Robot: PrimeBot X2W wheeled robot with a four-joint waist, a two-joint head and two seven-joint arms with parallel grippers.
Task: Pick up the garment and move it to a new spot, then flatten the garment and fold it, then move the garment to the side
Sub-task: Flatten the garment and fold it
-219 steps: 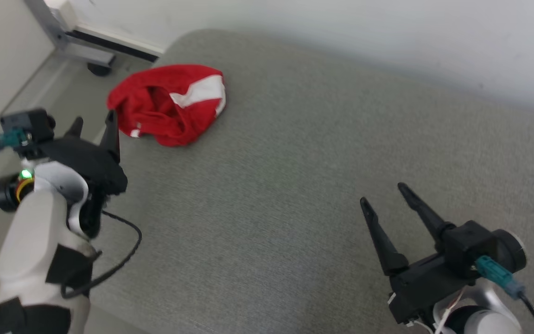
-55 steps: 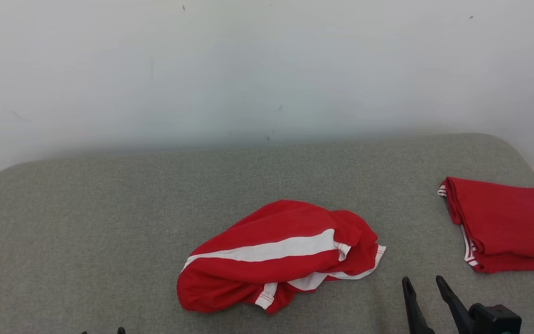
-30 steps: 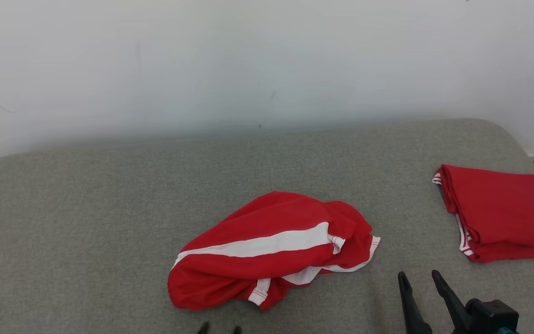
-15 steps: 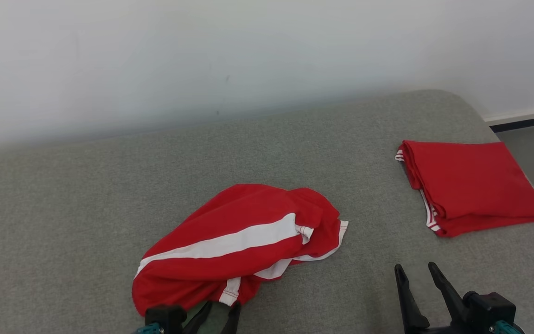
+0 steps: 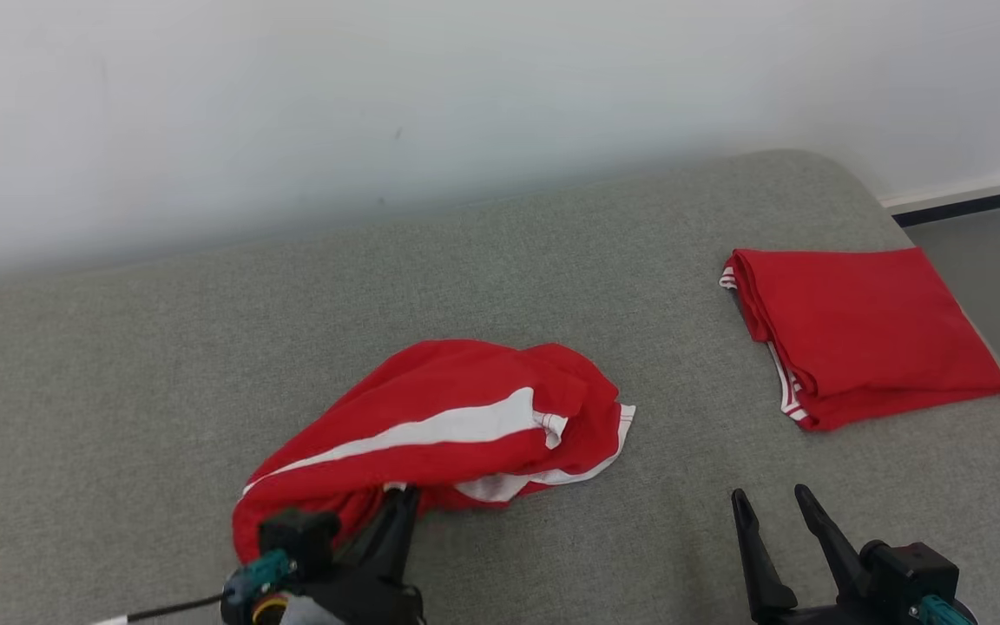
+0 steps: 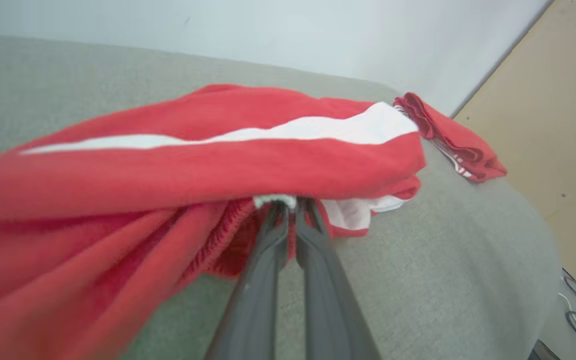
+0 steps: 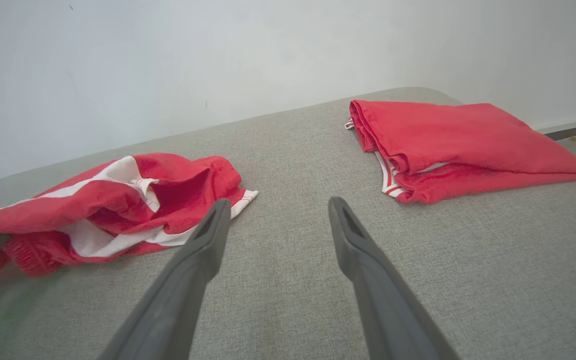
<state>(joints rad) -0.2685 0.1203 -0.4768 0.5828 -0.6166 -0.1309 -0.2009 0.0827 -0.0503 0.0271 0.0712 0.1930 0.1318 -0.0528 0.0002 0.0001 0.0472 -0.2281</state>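
The left gripper [image 5: 404, 502] sits at the lower left of centre in the head view. Half a second ago its fingers stood apart at the near edge of the garment [image 5: 430, 425]. Now they are pressed together on that edge, with red cloth bunched around the tips in the left wrist view. The garment lies mid-frame on the cushion [image 5: 161, 347]. The right gripper [image 5: 769, 495] stays at the lower right with its fingers spread, holding nothing. The folded cloth [image 5: 856, 334] lies at the right as before.

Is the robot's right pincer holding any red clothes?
No, the right pincer stands open over the bare grey cushion, touching neither the crumpled garment nor the folded garment.
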